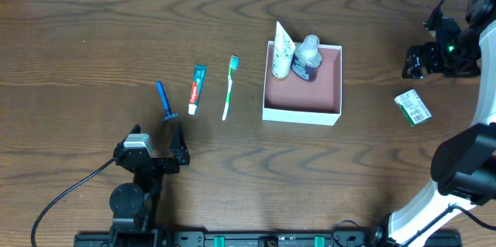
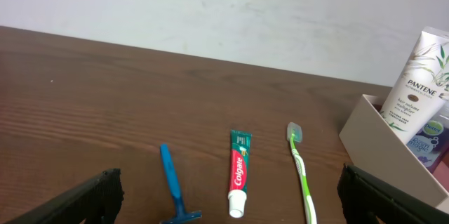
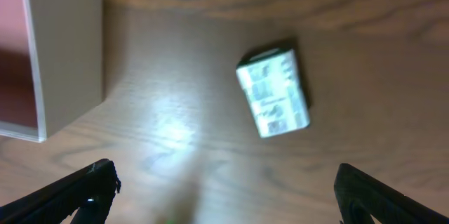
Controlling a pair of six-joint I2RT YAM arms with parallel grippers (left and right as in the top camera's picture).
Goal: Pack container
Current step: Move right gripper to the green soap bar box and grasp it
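On the tube [image 2: 415, 76] inside the container [image 2: 372, 140], only left wrist reads Pantene.

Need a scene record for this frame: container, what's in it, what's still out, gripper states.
container: shallow square box, white walls, pink inside, right of table centre
inside: white Pantene tube, small clear bottle with dark blue contents, both in the far-left corner
out, left of box: blue razor, red-and-white Colgate toothpaste tube, green toothbrush, in a row
out, right of box: small green-and-white packet
left gripper: open, empty
right gripper: open, empty
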